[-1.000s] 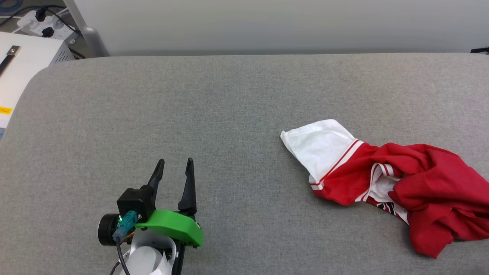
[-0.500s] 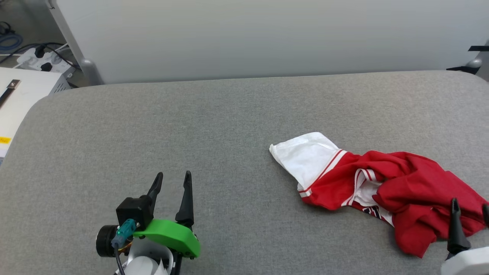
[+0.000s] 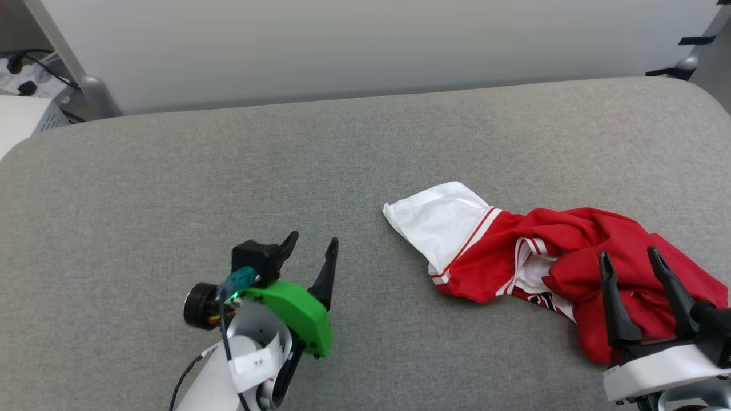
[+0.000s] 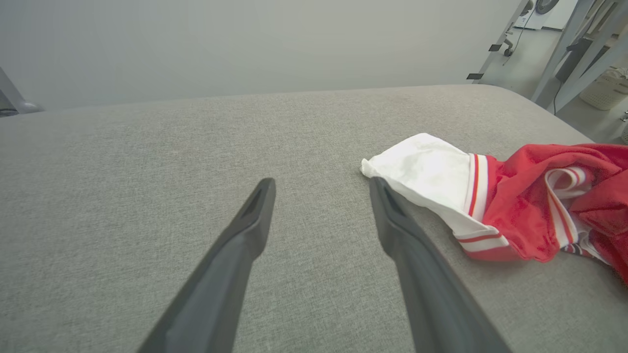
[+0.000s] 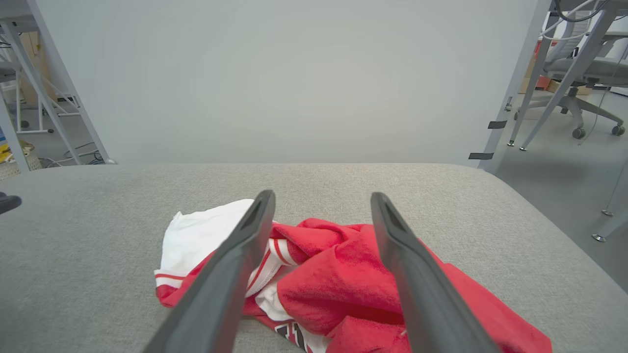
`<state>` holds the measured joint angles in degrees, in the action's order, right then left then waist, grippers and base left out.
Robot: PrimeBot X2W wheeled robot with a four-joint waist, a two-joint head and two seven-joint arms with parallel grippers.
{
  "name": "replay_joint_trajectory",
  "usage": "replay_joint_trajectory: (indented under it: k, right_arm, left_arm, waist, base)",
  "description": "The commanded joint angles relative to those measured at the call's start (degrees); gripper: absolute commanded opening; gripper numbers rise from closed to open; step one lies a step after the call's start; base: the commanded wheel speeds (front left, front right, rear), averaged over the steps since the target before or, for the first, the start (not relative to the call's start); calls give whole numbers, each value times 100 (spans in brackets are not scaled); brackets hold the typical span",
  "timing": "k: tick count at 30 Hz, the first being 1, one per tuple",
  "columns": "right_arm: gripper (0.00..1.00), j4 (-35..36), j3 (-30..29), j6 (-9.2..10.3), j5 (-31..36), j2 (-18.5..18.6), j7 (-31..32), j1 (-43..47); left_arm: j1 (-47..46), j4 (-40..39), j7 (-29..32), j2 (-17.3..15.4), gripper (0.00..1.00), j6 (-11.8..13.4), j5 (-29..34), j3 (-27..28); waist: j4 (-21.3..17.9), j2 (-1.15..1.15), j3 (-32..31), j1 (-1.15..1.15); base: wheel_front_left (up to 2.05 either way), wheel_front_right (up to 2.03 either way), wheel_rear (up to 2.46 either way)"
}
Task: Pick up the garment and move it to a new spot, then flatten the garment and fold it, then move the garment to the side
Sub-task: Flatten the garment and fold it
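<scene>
The garment (image 3: 571, 257) lies crumpled on the table's (image 3: 228, 171) right side, not yet lifted, flattened or folded, with the right gripper (image 3: 627, 252) poised at it and the left gripper (image 3: 314, 237) near its white sleeve, both wide apart and empty.

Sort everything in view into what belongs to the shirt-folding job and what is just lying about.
For the job:
- the crumpled red and white garment
- the left claw and the right claw, both open
- the grey padded surface that the garment lies on

Lying about:
- the power strip with plugs
- the white cabinet
- the office chair
- the pale basket on the floor
</scene>
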<state>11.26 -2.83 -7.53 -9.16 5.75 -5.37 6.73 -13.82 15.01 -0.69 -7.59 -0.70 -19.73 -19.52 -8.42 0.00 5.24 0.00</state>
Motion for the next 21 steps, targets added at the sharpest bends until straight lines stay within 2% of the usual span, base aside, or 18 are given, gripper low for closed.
replay_joint_trajectory:
  k: [1, 9, 21]
  right_arm:
    - [100, 83, 73, 4, -21, 38, 16, -132]
    - [100, 110, 376, 4, -222, 120, -43, -485]
    - [100, -182, 554, 4, -546, 46, -236, -821]
  left_arm:
    - [-262, 64, 180, 10, 100, -99, 11, -101]
    - [-1382, 521, 1452, 192, 100, -529, -21, -882]
    - [-2561, 1289, 2565, 153, 100, -672, -111, -1883]
  waist:
    - [-147, 0, 266, 0]
    - [-366, 0, 953, 0]
    - [-673, 0, 1455, 0]
  base:
    - [0, 0, 0]
    - [0, 0, 0]
    - [0, 0, 0]
